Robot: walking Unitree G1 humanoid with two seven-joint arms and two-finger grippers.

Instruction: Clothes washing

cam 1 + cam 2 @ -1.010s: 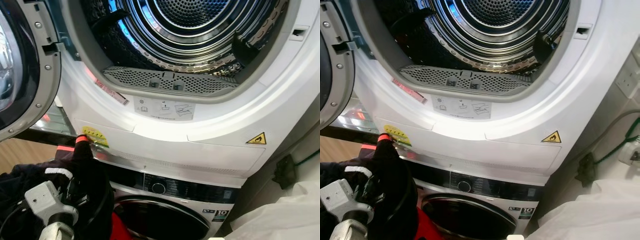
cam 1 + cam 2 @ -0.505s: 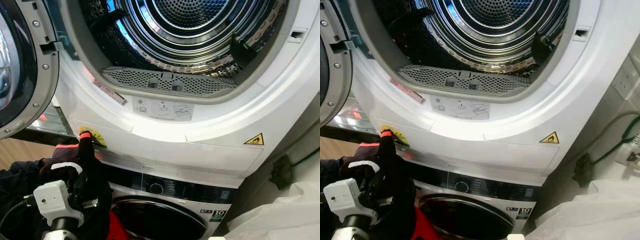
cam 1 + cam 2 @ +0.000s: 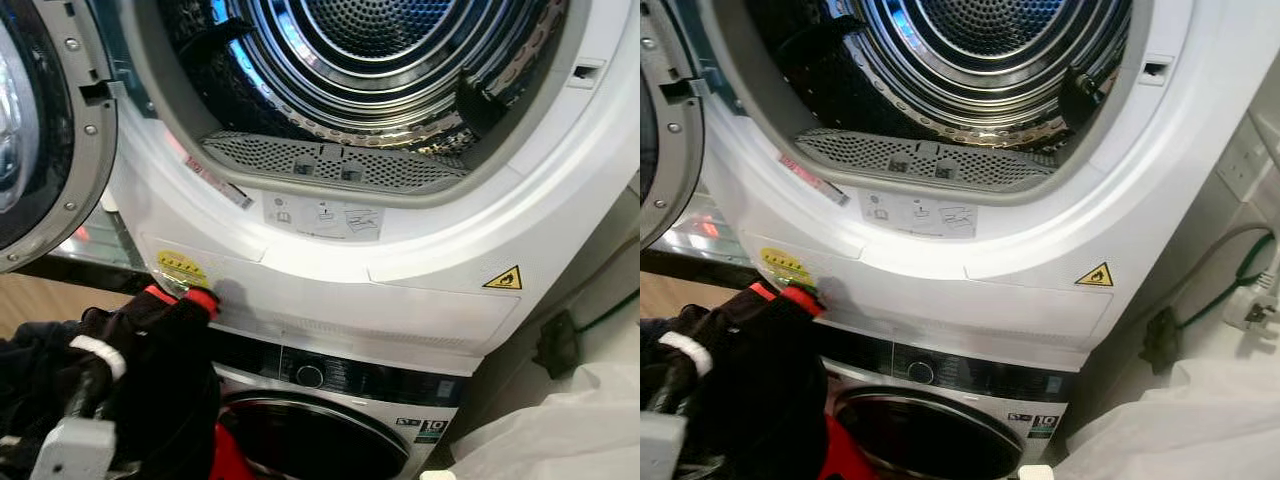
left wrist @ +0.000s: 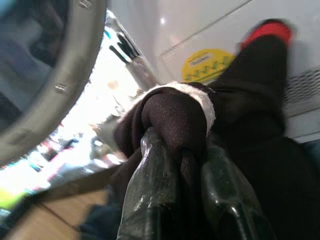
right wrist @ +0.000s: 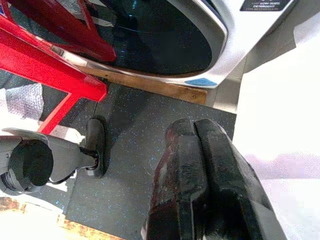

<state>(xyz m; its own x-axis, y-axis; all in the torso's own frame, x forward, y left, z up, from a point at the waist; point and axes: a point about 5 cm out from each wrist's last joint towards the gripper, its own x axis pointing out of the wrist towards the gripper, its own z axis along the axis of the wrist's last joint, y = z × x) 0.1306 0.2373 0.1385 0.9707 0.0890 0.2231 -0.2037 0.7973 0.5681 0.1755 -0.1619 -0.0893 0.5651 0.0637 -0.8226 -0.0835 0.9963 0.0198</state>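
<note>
Currently left end effector [image 4: 185, 165] clamped on black garment [image 3: 160, 370], below dryer drum opening [image 3: 350, 90]. Risk: trailing fabric snags door rim, slips out. Right end effector [image 5: 200, 165] closed, empty, idle.

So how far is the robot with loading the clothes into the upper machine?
Done: the upper machine's door stands open, and the left gripper is shut on a black garment with red trim. In hand: that garment is raised to the yellow sticker, below the opening. Left: lifting it over the rim into the drum, where no clothes are visible. The right gripper hangs shut near the floor.
</note>
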